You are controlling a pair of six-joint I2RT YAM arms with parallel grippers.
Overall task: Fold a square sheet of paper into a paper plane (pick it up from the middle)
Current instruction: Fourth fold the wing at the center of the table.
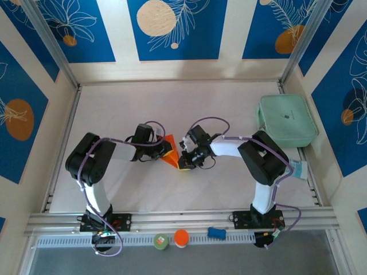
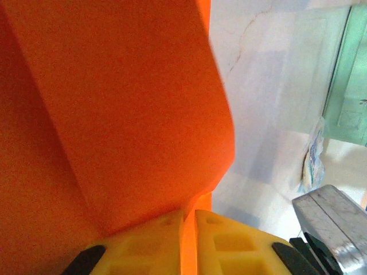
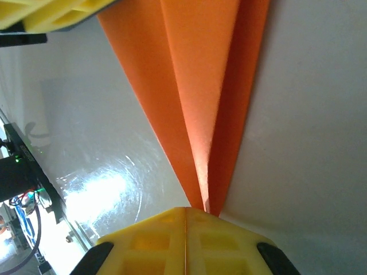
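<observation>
paper plane (image 1: pixel 171 156), tip hidden, both jaws

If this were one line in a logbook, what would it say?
stage: folding mid-table | paper plane: creased, pointed | left gripper: part open around its wide end | right gripper: shut, over its tip | mint-green case: far right

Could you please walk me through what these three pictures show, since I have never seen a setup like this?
Two robot arms are bolted to the near edge of a table, seen from above. The other two pictures come from cameras on each wrist, looking along yellow fingers. Between the arms is a folded orange paper plane. The left gripper is part open around one end of it; the right gripper's closed fingers lie over its pointed tip. A mint-green case lies at the far right, and small items sit on the front rail.
</observation>
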